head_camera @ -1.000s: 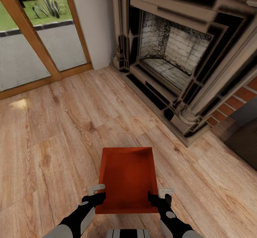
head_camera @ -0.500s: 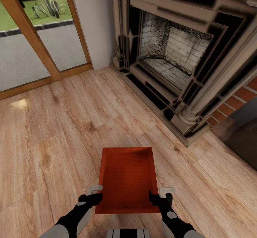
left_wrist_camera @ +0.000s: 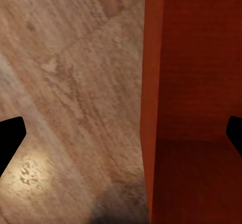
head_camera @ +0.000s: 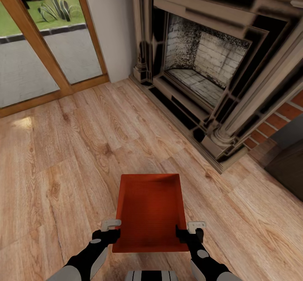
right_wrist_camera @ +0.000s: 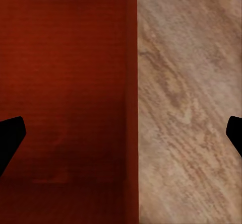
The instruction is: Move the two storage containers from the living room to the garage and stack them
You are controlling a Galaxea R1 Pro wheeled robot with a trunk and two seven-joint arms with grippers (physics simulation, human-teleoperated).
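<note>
The open red-orange rectangular plastic bin (head_camera: 150,212) sat on the light wood-plank floor (head_camera: 63,167), its side walls straddled by the left gripper (head_camera: 110,229) and right gripper (head_camera: 190,231), both spread wide, apparently for a two-armed lift. The brick fireplace (head_camera: 202,75) stood well apart ahead; nothing blocked the bin.

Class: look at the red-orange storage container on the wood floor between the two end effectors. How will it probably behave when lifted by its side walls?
The storage container probably stays stiff: its walls look straight and flat. It is likely light, being open and empty. Its smooth, outward-flaring walls may let it slip downward unless the left end effector and right end effector straddle the rim firmly.
</note>
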